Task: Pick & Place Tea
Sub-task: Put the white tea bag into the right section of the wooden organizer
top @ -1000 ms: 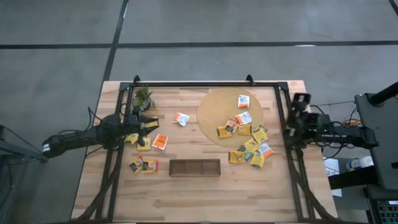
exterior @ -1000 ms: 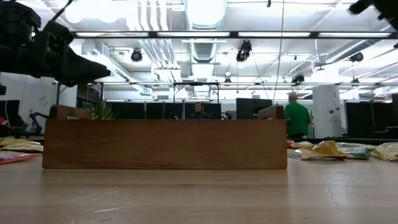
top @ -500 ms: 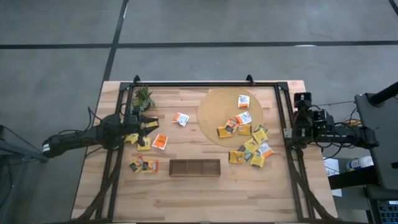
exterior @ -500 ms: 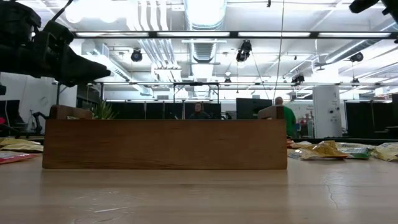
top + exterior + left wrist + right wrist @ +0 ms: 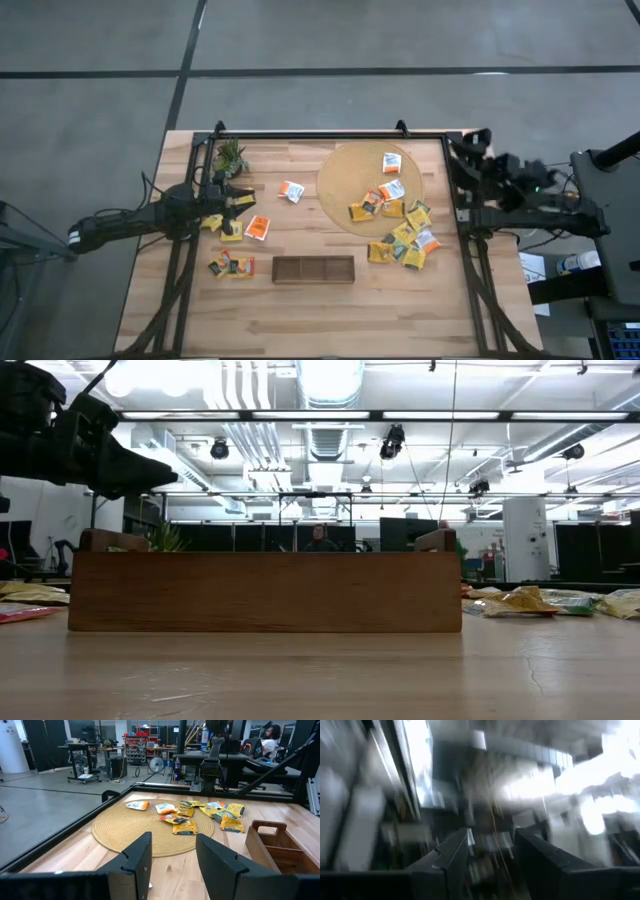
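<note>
L gripper (image 5: 238, 205) sits at mid-left of the high view, over the left part of the wooden table (image 5: 300, 310). Fingers stand apart w/ a clear gap and nothing between them; in the left wrist view the same gripper (image 5: 172, 862) shows two dark fingers (image 5: 137, 862) parted, bare wood in the gap.

R gripper (image 5: 470, 140) is at upper right of the high view, by the table's right edge near the black frame (image 5: 330, 134), off the work area. In the right wrist view its fingers (image 5: 452, 857) stand apart w/ nothing held; background is smeared, can't read it.

Tea sachets (image 5: 400, 235), mostly yellow, a few orange/white:
- cluster at right-center of the high view, partly on the round woven mat (image 5: 345, 165), partly spilling off its lower right edge onto wood
- one white/orange sachet (image 5: 292, 191) alone, just left of the mat
- several next to the L gripper: an orange one (image 5: 258, 227) and a yellow pair (image 5: 230, 265) lower left

Dark brown tray (image 5: 313, 269) is at lower center, apart from the sachets; in the low view it fills the middle (image 5: 265, 592). Small green plant (image 5: 230, 155) at upper left.
</note>
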Available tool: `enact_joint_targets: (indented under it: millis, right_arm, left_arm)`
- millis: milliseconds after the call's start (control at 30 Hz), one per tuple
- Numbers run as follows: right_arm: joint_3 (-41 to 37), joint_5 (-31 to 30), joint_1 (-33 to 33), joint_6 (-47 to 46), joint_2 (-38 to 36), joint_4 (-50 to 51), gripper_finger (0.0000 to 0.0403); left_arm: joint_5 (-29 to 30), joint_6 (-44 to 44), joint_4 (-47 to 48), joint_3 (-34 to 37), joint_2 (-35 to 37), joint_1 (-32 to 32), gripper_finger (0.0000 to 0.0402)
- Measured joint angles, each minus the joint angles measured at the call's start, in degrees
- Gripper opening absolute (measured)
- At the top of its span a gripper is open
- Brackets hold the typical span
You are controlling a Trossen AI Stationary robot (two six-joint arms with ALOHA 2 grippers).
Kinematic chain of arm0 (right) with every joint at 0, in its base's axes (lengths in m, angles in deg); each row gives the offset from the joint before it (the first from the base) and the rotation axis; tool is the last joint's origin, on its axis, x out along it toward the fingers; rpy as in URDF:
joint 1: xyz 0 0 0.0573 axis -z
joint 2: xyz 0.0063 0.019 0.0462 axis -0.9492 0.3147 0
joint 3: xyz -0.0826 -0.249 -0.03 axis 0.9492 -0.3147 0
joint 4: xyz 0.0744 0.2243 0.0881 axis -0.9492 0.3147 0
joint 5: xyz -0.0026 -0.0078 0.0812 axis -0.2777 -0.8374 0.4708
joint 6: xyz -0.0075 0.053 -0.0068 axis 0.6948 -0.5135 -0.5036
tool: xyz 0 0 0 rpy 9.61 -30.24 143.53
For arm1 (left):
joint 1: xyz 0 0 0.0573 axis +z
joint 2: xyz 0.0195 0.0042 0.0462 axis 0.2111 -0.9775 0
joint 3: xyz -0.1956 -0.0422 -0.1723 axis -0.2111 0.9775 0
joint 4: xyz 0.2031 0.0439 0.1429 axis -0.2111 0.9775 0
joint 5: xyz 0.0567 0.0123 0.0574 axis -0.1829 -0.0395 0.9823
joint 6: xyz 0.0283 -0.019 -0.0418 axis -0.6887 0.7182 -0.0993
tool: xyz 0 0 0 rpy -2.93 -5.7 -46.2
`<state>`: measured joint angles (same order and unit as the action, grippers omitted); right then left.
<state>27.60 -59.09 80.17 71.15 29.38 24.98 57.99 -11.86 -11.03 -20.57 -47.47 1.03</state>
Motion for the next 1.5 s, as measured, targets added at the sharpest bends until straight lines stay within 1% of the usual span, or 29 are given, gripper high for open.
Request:
enact_joint_targets:
  millis: [100, 200, 300, 400, 567, 767, 1000, 1067, 1167, 1267, 1400, 1500]
  right_arm:
    - [12.1, -4.3, 0.0, 0.8, 3.6, 23.3, 0.0162]
    - [21.0, -7.2, 0.0, -0.6, 7.2, 39.2, 0.0162]
    - [26.5, -8.3, 0.0, -2.6, 9.8, 48.8, 0.0162]
    - [29.4, -8.3, 0.0, -4.4, 11.5, 53.7, 0.0162]
    - [30.6, -8.3, 0.0, -4.4, 13.4, 57.4, 0.0162]
    - [28.8, -8.2, 0.0, -8.5, 15.6, 57.7, 0.0162]
    - [27.5, -7.6, 0.0, -7.5, 20.8, 56.1, 0.0162]
    - [27.5, -6.1, 0.0, -6.2, 23.0, 55.9, 0.0162]
    - [27.5, -2.9, 0.0, -1.3, 26.2, 53.9, 0.0162]
    - [27.6, 0.3, 0.0, 1.5, 29.5, 51.8, 0.0162]
    - [29.1, 1.0, 0.0, 3.1, 33.8, 51.9, 0.0162]
    - [29.1, 0.9, 0.0, 3.2, 35.4, 51.8, 0.0162]
  left_arm:
    - [0.0, 0.0, 0.0, 0.0, 0.0, 0.0, 0.0147]
    - [0.0, 0.0, 0.0, 0.0, 0.0, 0.0, 0.0147]
    - [0.0, 0.0, 0.0, 0.0, 0.0, 0.0, 0.0147]
    - [0.0, 0.0, 0.0, 0.0, 0.0, 0.0, 0.0147]
    - [0.0, 0.0, 0.0, 0.0, 0.0, 0.0, 0.0147]
    - [0.0, 0.0, 0.0, 0.0, 0.0, 0.0, 0.0147]
    - [0.0, 0.0, 0.0, 0.0, 0.0, 0.0, 0.0147]
    - [0.0, 0.0, 0.0, 0.0, 0.0, 0.0, 0.0147]
    - [0.0, 0.0, 0.0, 0.0, 0.0, 0.0, 0.0147]
    - [0.0, 0.0, 0.0, 0.0, 0.0, 0.0, 0.0147]
    - [0.0, 0.0, 0.0, 0.0, 0.0, 0.0, 0.0147]
    - [0.0, 0.0, 0.0, 0.0, 0.0, 0.0, 0.0147]
